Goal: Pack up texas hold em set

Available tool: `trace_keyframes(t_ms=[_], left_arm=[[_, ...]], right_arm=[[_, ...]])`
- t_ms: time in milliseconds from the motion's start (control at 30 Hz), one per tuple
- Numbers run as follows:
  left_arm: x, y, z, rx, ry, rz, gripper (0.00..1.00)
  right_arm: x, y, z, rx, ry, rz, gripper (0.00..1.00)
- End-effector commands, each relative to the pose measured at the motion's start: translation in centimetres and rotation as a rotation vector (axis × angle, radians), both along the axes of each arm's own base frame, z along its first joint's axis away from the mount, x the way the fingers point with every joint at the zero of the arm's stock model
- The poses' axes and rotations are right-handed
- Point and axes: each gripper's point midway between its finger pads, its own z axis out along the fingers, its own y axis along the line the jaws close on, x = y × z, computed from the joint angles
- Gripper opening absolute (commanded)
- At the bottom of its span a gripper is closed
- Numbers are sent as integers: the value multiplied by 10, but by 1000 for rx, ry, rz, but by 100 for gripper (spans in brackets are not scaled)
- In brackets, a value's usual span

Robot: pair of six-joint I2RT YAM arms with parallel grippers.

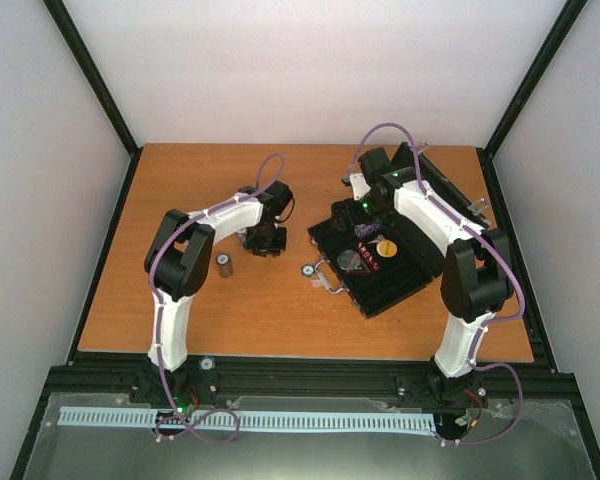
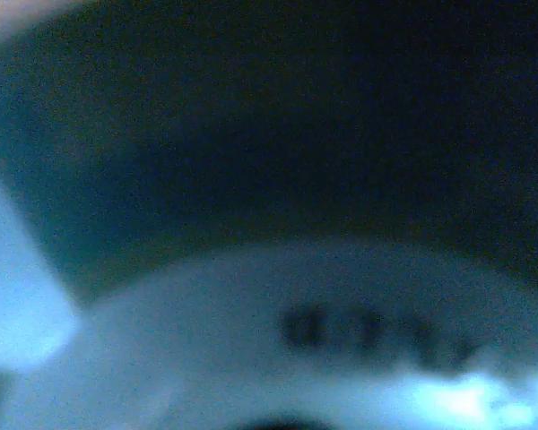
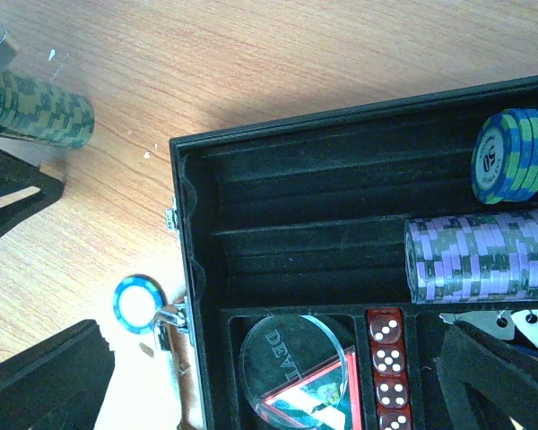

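Packing so far: the flat black rectangular case [image 1: 395, 285] lies open on the right half of the wooden table [image 1: 180, 180], with its lid [image 1: 445, 190] raised behind it. Some pieces are in and others are not.
Left gripper [image 1: 263, 240]: it is down at the table, well left of the case. Its wrist view is only blur, so I cannot tell whether the jaws grip anything.
Right gripper [image 3: 269, 345]: it hovers over the case's lower compartments with jaws spread wide, holding nothing.
Already inside: a lavender-and-grey chip stack [image 3: 480, 260] lies in a groove. A short blue-and-green chip stack [image 3: 511, 157] sits in the groove beyond it. A column of small red dice [image 3: 386, 367] fills its slot, and the clear round dealer disc [image 3: 291, 367] is in the compartment beside the dice.
Room remaining: the felt grooves [image 3: 296, 233] to the left of those two stacks are bare.
Still outside: a single blue-and-white chip [image 3: 136, 303] lies on the wood just beside the silver handle [image 3: 168, 318]. A dark green chip stack [image 3: 40, 112] stands upright at the left gripper. A small dark upright chip stack [image 1: 225, 266] stands apart, nearer the left arm's elbow.
Judged progress: roughly midway. The three loose items have yet to go in, and then the lid must come down and latch.
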Motion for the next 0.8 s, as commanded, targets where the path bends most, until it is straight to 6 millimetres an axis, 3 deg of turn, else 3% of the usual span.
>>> trace_keyframes(t_ms=[0,33,100,233,333,433,533,667,767], left_arm=[[-7,5,-3,6,24,4,26],[-7,6,-2,8,23,3,31],[-7,7,0,12,24,7,50],[-14,4,10,-20,27,20,71],[-22,-6,33,-66,-22,-1,85],[-35,-28,58,-99,-76,-96,93],[-47,-51,70,-88,-113,-245,99],[-60,-73,68,-167,-109,-432,100],[-64,-75,57,-181,-126,-558,100]], right_arm=[[2,0,8,11,-29,5,100],[2,0,8,10,-30,5,100],[3,0,9,9,-33,5,100],[1,0,9,9,-29,7,100],[2,-1,11,5,-35,4,100],[3,-2,11,-3,-41,-1,100],[6,-4,13,-9,-50,-7,100],[10,-5,16,-1,-53,-19,100],[12,-9,17,20,-43,-38,100]])
